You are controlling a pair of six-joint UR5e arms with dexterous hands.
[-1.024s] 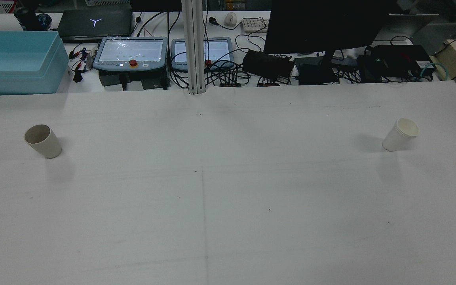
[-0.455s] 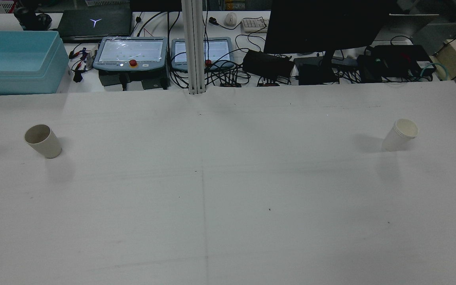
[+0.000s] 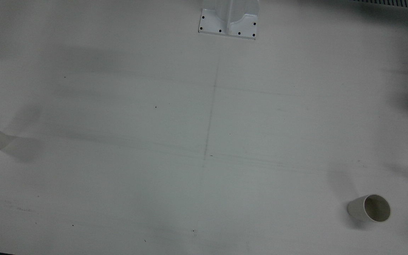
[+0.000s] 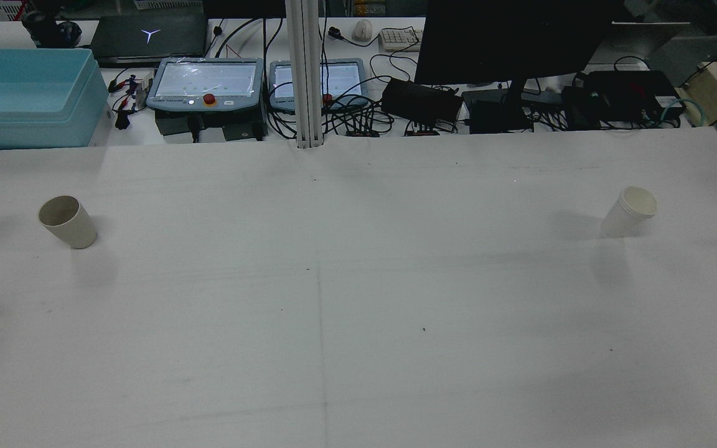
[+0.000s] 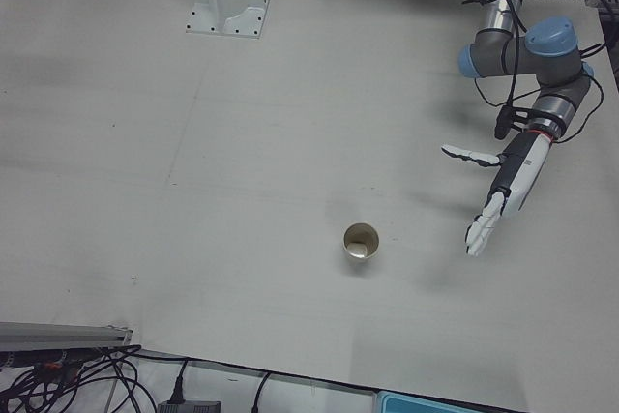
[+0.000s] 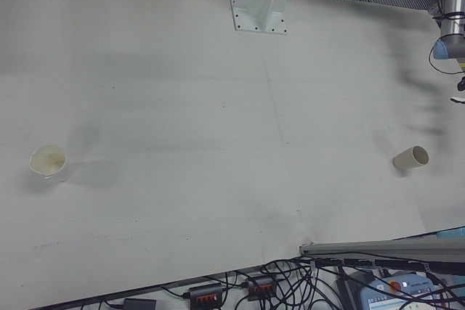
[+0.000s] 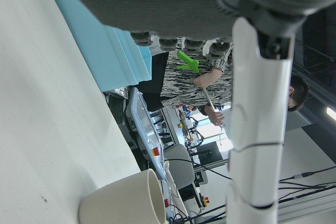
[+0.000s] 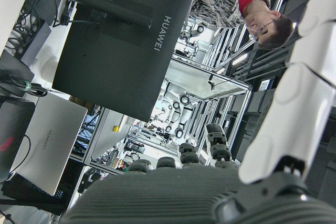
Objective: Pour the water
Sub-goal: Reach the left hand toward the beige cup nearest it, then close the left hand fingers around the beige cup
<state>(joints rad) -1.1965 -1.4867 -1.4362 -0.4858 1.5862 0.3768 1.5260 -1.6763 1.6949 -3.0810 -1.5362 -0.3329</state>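
Two tapered, smooth-walled cups are seen upright and well apart on the matte white table [image 4: 358,311]: in the rear view a beige cup [image 4: 67,221] at 9 o'clock and a white cup [image 4: 629,211] with a ridged rim at 3 o'clock. In the left-front view the left hand [image 5: 498,195], glossy white and jointed, is held above the table at 3 o'clock of the beige cup, fingers spread wide and empty, clear of the cup. Of the right hand [image 8: 294,103] one white finger, several finger pads and a ribbed grey palm edge are shown, and it is open

dim, greenish light is falling flat across the tabletop [image 4: 358,311], soft blurred shadows are smearing its edges, the cups are casting faint shadows, and the robot hand [image 7: 257,129] cameras are showing near parts out of focus.
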